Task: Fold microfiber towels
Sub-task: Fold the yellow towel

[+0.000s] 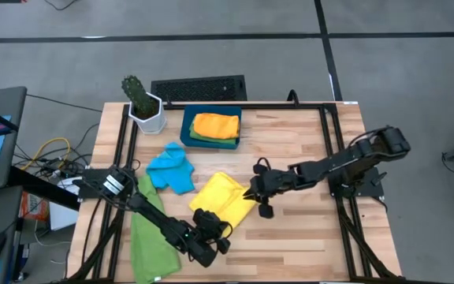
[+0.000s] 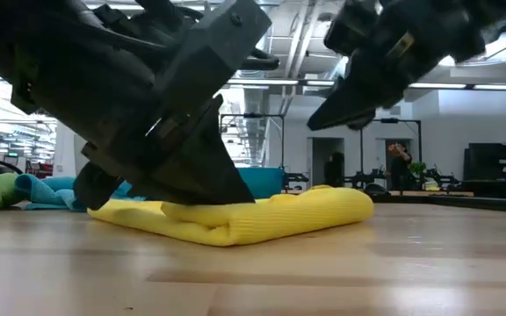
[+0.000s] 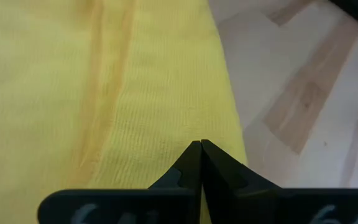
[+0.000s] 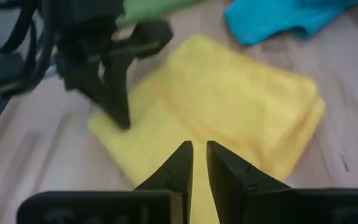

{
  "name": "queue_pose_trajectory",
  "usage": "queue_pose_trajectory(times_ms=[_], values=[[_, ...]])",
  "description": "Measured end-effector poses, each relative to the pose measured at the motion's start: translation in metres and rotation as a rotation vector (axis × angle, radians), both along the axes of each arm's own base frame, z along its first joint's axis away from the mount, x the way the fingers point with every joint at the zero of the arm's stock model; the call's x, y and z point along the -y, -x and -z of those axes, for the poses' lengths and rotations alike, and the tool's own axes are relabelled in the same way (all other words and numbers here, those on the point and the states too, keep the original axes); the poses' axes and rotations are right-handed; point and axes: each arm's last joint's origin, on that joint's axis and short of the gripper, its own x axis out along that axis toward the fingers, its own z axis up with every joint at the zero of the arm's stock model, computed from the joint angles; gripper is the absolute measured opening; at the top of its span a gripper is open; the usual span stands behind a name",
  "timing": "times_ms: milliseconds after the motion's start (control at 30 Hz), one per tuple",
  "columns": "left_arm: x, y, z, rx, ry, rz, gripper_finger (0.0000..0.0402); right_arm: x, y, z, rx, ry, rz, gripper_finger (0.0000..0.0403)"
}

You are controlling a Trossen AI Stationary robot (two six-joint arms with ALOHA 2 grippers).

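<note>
My yellow towel (image 1: 224,199) lies folded just below the blue towel (image 1: 171,168). My left gripper (image 1: 210,235), pressed together, pins its near edge; my right gripper (image 1: 252,194) hovers, slightly spread. Lifting carelessly could drag the fold open.

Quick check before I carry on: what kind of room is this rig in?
Probably a large open lab or workshop: a wooden table on a grey floor, ceiling strip lights and more workstations beyond, with a person standing there.

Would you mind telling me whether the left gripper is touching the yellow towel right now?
Touching. In the low view the left gripper presses its shut fingers down into the folded yellow towel, denting it; the left wrist view shows the fingers resting on the cloth.
</note>
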Motion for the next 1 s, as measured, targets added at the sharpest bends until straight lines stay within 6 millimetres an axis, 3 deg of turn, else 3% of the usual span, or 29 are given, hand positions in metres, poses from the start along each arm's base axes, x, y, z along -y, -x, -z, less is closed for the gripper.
queue_pose_trajectory(times_ms=[233, 367, 500, 733, 1000], values=[[0.003, 0.001, 0.001, -0.027, 0.052, 0.027, 0.0000, -0.002, -0.010, 0.051, 0.119, -0.077, 0.040, 0.0071], [0.003, 0.002, 0.002, -0.051, 0.064, 0.039, 0.0000, -0.003, -0.014, 0.091, 0.045, -0.106, 0.071, 0.0071], [0.003, 0.003, 0.002, -0.074, 0.080, 0.056, 0.0000, -0.003, -0.018, 0.109, 0.018, -0.154, 0.113, 0.0070], [0.006, 0.007, -0.005, -0.113, 0.088, 0.113, 0.0000, 0.001, -0.018, 0.103, 0.027, -0.138, 0.137, 0.0070], [0.005, 0.022, -0.051, -0.088, -0.025, 0.154, 0.0000, 0.011, -0.020, 0.065, 0.154, -0.106, 0.146, 0.0063]])
